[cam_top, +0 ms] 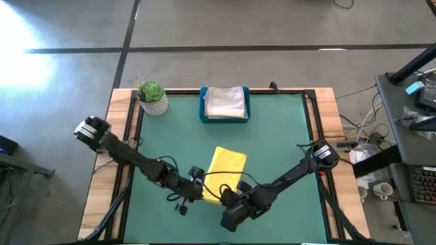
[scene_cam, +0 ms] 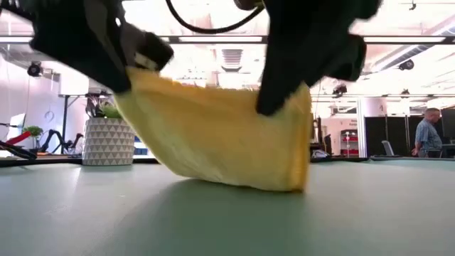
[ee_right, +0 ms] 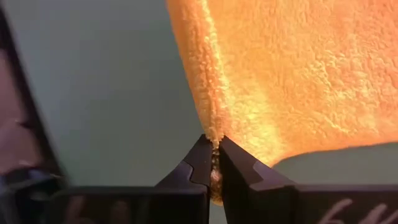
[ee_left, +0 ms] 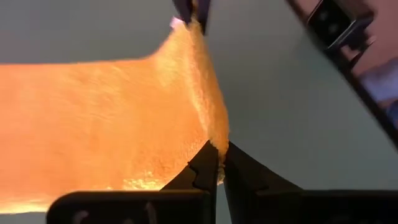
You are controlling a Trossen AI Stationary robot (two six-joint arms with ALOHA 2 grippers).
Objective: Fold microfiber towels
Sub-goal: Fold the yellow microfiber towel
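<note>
A blue rectangular plastic tray (cam_top: pixel 224 117) sits at the far edge of the table and holds a pale grey folded cloth (cam_top: pixel 225 101); just left of it a small green plant in a white patterned pot (cam_top: pixel 152 97) stands at the far left corner. The soft yellow microfiber towel (cam_top: pixel 225 168) lies near the middle of the table toward the near side, its long axis running from the far side toward the near edge, with the near end lifted off the surface and the far end trailing on it. The left gripper (cam_top: pixel 197 180) is pinched tight on the towel's near left corner, and the right gripper (cam_top: pixel 231 197) is pinched tight on its near right corner. The table surface is a smooth green mat (cam_top: pixel 272 136) framed in light wood. Beyond it lies grey concrete floor; in the low view a person (scene_cam: pixel 429 133) stands far off at the right.
</note>
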